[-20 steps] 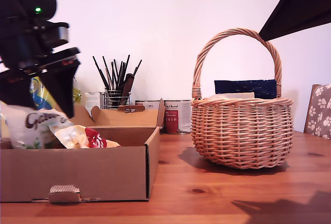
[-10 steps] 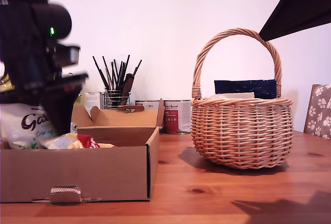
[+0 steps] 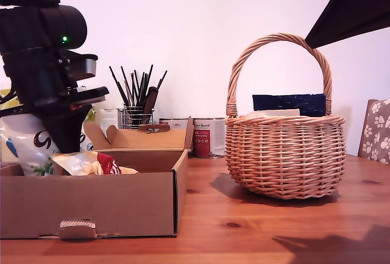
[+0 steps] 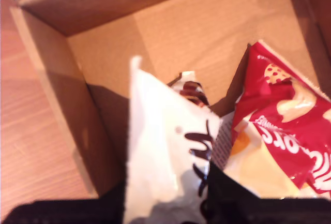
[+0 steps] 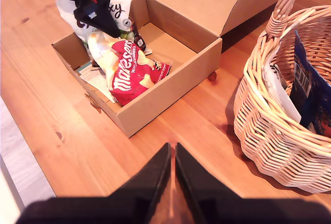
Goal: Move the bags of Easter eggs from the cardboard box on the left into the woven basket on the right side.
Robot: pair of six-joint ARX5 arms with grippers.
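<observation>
In the exterior view, nearest the camera stands the cardboard box (image 3: pixel 91 200) at the exterior view's left on the wooden table (image 3: pixel 262 227), a small torn tab on its front wall. Inside it the cream-yellow bag with a red patch (image 3: pixel 85 163) lies against the white bag with dark script lettering (image 3: pixel 27 148), which rises above the box wall. My first gripper (image 3: pixel 64 136) is down inside the box, its jaws closed on the upper part of the white bag (image 4: pixel 165 167); the red-patched bag (image 4: pixel 284 131) sits just beside it.

My second gripper (image 5: pixel 172 177) hangs above bare table between box and basket, its jaws pressed together on nothing.

To the exterior view's right, well apart from the box, the woven basket (image 3: pixel 283 154) stands upright with its arched handle. A dark navy packet (image 3: pixel 289 103) stands in it, above the rim.

Farther back, against the wall, are a wire holder of brushes (image 3: pixel 137 99) and tins (image 3: pixel 207 136). A paw-print cushion (image 3: pixel 375 130) shows at the far right edge.
</observation>
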